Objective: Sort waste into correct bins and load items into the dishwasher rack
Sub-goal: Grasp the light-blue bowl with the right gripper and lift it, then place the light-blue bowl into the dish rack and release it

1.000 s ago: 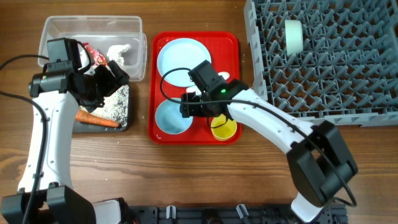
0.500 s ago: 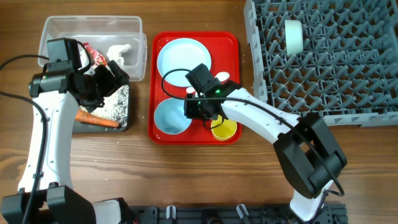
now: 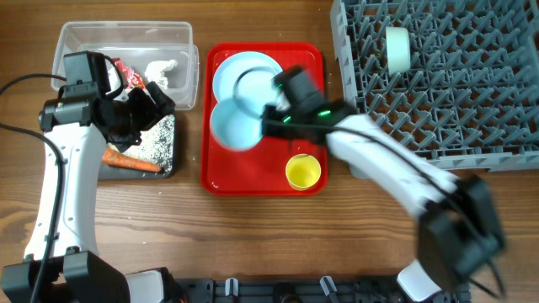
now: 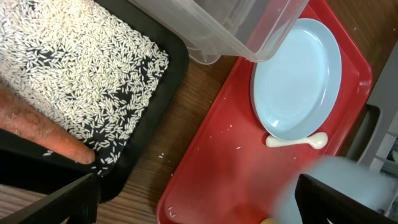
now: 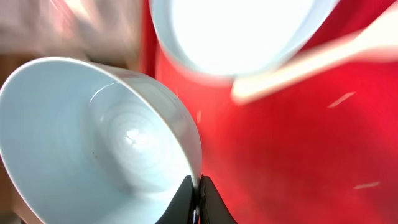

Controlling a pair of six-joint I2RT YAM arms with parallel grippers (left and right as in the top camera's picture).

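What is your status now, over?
Right gripper shut on blue dish, tilted over red tray. Left gripper open above black tray. Nothing seen blocking toward rack.

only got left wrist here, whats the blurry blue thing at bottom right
Observer: The smaller light-blue dish, its rim clamped in the right gripper.
Operator: anything in the rack yet
Observer: One pale-green bowl, on its side among the dishwasher rack pegs.
Operator: wheres the yellow cup
Observer: The yellow cup stands upright in a corner of the red tray.
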